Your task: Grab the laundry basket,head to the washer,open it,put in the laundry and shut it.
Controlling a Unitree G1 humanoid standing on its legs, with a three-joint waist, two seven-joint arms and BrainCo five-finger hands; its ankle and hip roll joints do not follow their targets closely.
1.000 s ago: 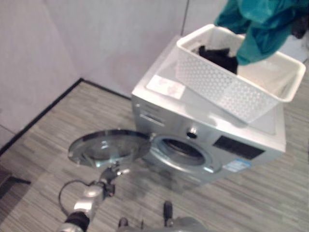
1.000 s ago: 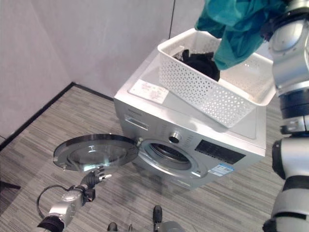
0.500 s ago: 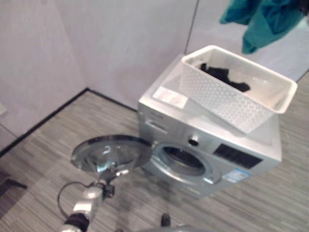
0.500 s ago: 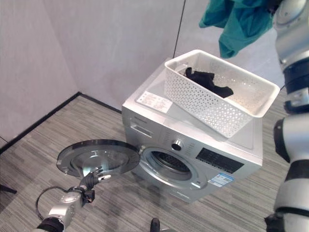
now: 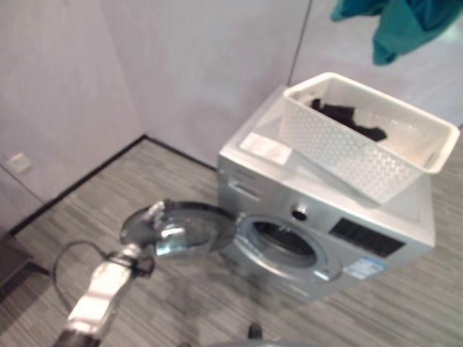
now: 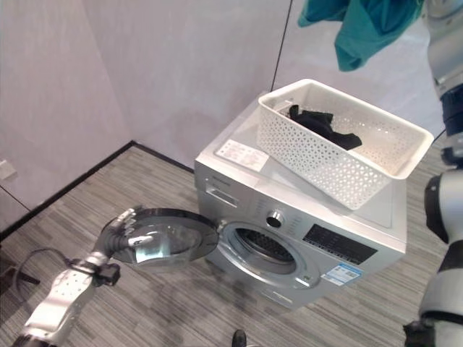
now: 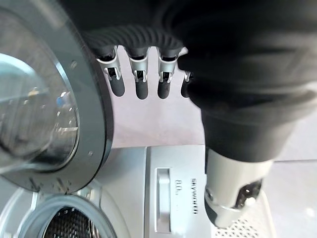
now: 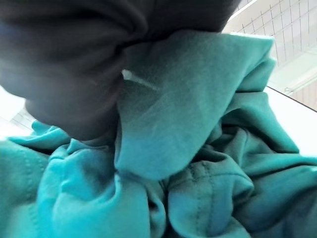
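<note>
The silver washer (image 6: 289,217) stands with its round door (image 6: 163,238) swung wide and its drum opening (image 6: 264,246) uncovered. On its top rests the white laundry basket (image 6: 325,155), a black garment (image 6: 322,126) lying inside. High above the basket hangs a teal garment (image 6: 365,22), bunched in my right hand (image 8: 74,64). My left hand (image 6: 123,220) is at the door's outer rim. Its fingers (image 7: 141,84) are straight beside the door's edge.
Pale walls meet in a corner behind the washer, with a black baseboard (image 6: 65,191) along the floor. A white label sheet (image 6: 237,154) lies on the washer top beside the basket. A wall socket (image 6: 6,170) sits low at the left.
The teal garment has risen clear of the basket to well above it. My left hand has climbed from below the door to its outer rim. The camera has shifted.
</note>
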